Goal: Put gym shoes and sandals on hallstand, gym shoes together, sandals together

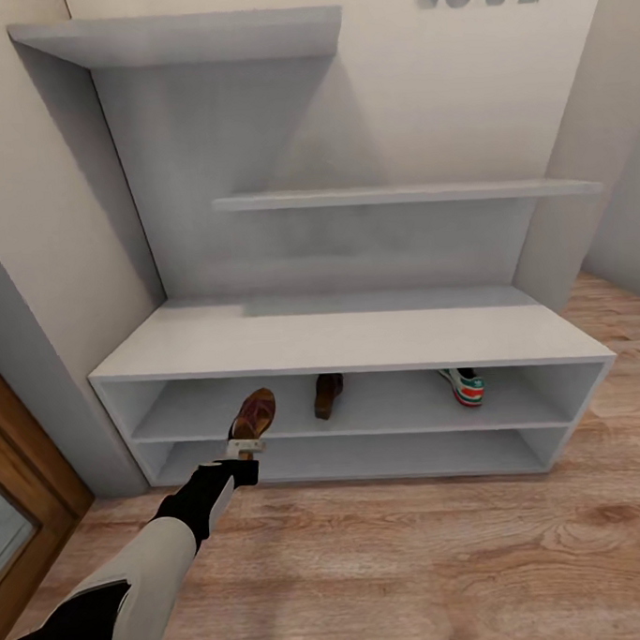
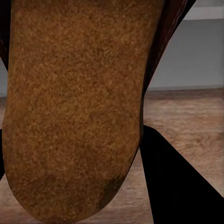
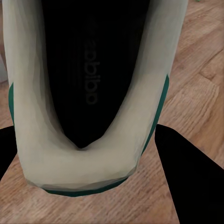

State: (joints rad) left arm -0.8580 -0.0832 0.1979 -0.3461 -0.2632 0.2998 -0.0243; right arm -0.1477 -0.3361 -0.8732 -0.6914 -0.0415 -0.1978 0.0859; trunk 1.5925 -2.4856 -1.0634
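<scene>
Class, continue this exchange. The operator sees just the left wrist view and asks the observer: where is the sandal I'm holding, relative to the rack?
Observer: The sandal is at the front edge of the rack's upper compartment, towards its left end.
Operator: Where's its partner?
Observer: The second sandal lies in that compartment, just right of yours.
Operator: What's the right arm holding?
Observer: A gym shoe, between its jaws, over the floor.

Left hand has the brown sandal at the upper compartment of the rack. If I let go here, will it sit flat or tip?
The sandal looks flat and slim, so probably light and stable once down. Held by the left hand it seems tilted at the shelf edge of the hallstand, so it may tip out. Its sole looks grainy, unlikely to slide.
</scene>
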